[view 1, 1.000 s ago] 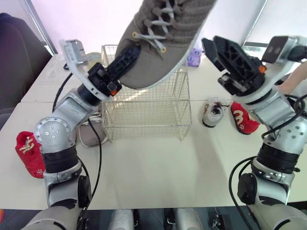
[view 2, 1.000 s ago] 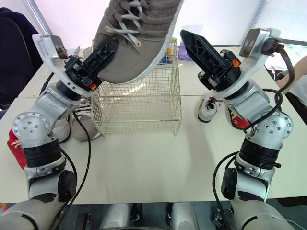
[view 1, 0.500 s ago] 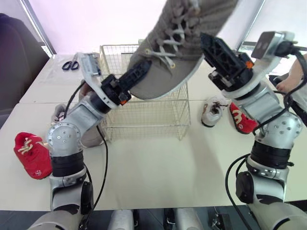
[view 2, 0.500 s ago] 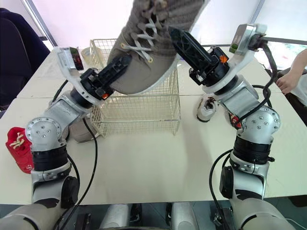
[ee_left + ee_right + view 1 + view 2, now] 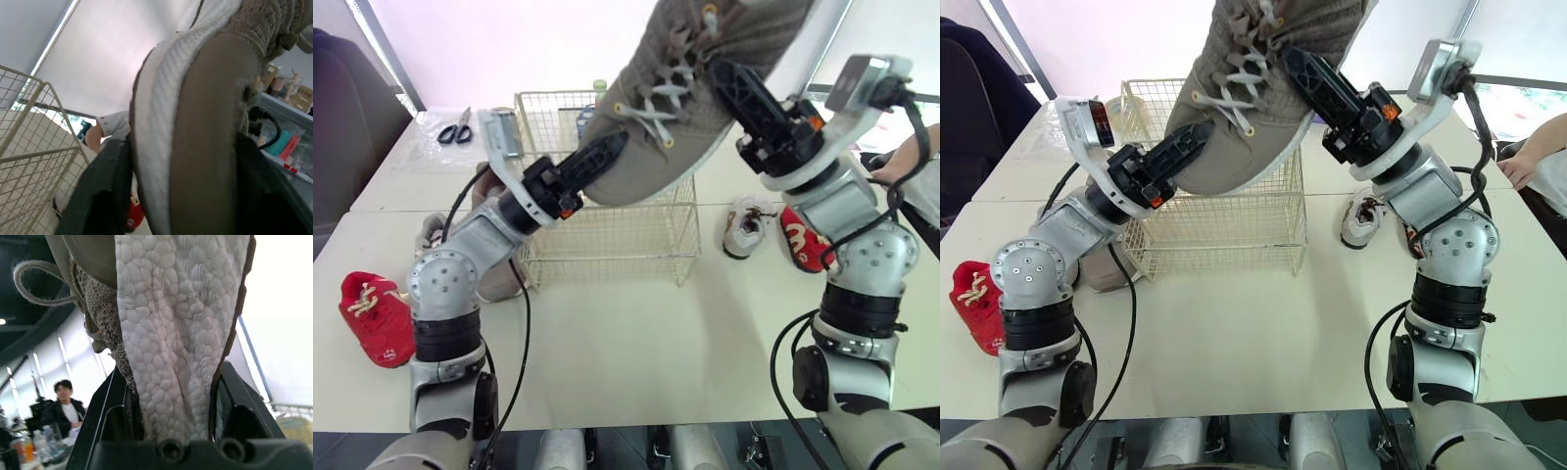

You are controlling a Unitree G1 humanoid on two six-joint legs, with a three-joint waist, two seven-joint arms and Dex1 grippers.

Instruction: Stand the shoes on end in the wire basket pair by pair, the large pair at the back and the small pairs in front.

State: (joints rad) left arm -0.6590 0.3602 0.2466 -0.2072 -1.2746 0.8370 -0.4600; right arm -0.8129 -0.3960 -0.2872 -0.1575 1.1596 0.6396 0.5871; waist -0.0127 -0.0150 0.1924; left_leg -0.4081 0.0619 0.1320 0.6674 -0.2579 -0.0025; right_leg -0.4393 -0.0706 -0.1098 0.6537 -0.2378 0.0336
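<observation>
A large grey-brown sneaker (image 5: 656, 157) with white laces hangs tilted above the wire basket (image 5: 607, 240), toe down to the left and heel up to the right. My left gripper (image 5: 607, 152) is at the toe. My right gripper (image 5: 729, 78) is shut on the sneaker's upper part, and the white sole (image 5: 171, 333) sits between its fingers (image 5: 110, 406). A second large grey shoe (image 5: 497, 279) lies on the table to the left of the basket. Small shoes lie around it: a red one (image 5: 374, 318) far left, a grey-white one (image 5: 747, 227) and a red one (image 5: 811, 240) on the right.
Scissors (image 5: 458, 125) and a roll of tape lie behind the basket on the left. A person's hand (image 5: 901, 166) rests at the table's right edge. Another person (image 5: 63, 406) stands in the background of the right wrist view.
My right gripper has moved left from beside the sneaker and closed on it. The sneaker has moved right and a little down, and my left arm has shifted right along with it.
</observation>
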